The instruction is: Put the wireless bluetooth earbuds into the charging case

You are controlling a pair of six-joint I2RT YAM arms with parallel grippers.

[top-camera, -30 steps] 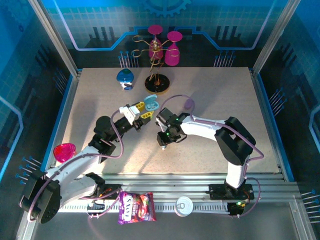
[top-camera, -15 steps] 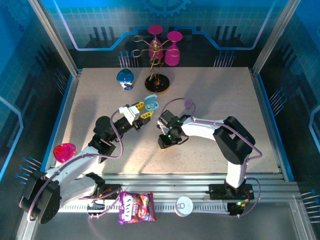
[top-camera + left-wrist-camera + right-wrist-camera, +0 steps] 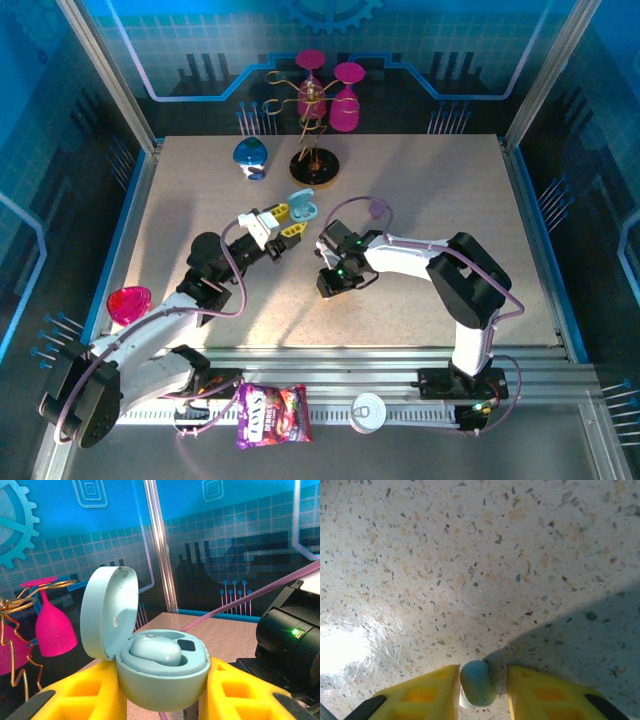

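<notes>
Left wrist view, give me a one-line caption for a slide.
Left hand grips the open pale blue charging case, one earbud seated inside, pink goblet in the background.

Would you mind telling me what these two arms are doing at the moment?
The left end effector is shut on an open pale blue charging case, with one earbud seated inside and the slot beside it looking empty. The right end effector is down at the table, its open fingers straddling a second pale blue earbud that sits there, not yet gripped.
</notes>
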